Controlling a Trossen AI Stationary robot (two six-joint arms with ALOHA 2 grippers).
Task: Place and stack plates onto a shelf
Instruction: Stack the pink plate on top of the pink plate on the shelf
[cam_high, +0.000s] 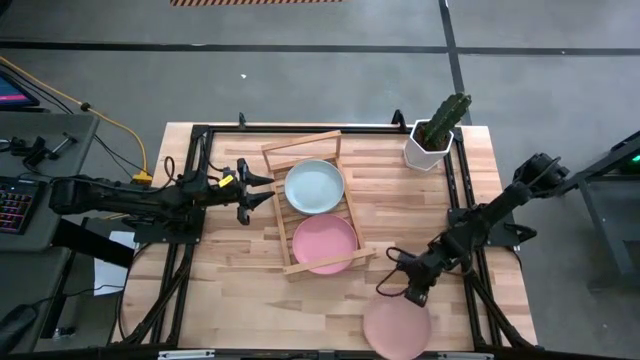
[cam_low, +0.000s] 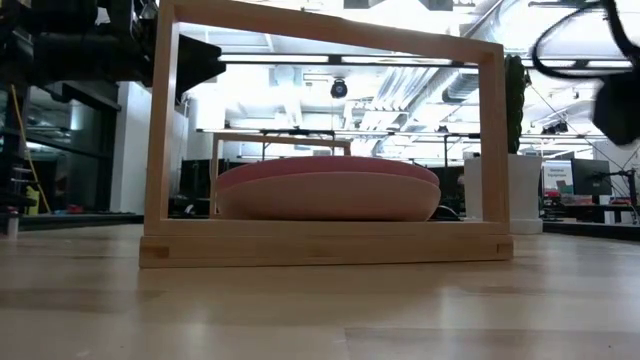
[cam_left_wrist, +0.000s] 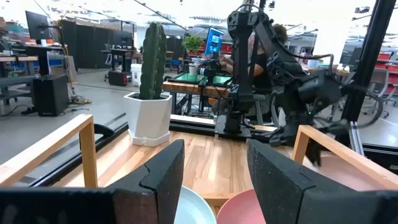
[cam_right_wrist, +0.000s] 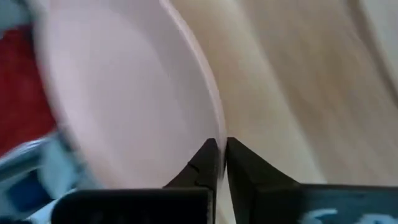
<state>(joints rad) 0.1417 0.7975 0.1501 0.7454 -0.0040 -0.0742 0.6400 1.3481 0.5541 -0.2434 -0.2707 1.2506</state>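
Note:
The wooden shelf (cam_high: 318, 205) lies mid-table and stands as a frame in the low view (cam_low: 325, 245). A mint-blue plate (cam_high: 314, 187) rests on its far half and a pink plate (cam_high: 325, 243) on its near half (cam_low: 325, 192). My left gripper (cam_high: 266, 190) is open and empty at the shelf's left side, and both plates show past its fingers (cam_left_wrist: 214, 180). My right gripper (cam_high: 413, 298) is shut on another pink plate (cam_high: 397, 328) at the table's near edge, right of the shelf. My right gripper pinches the pink plate's rim (cam_right_wrist: 214, 127) between its two fingers, at the plate's far side, one finger on the upper face and one beneath. The fingers slant down from the table's far right. The plate reaches out past the table's near edge; whether it is lifted clear I cannot tell.
A white pot with a green cactus (cam_high: 436, 135) stands at the far right corner and shows in the left wrist view (cam_left_wrist: 149, 118). Dark frame rails (cam_high: 195, 200) run along the table's left and right sides. Bare wood lies between the shelf and the right rail.

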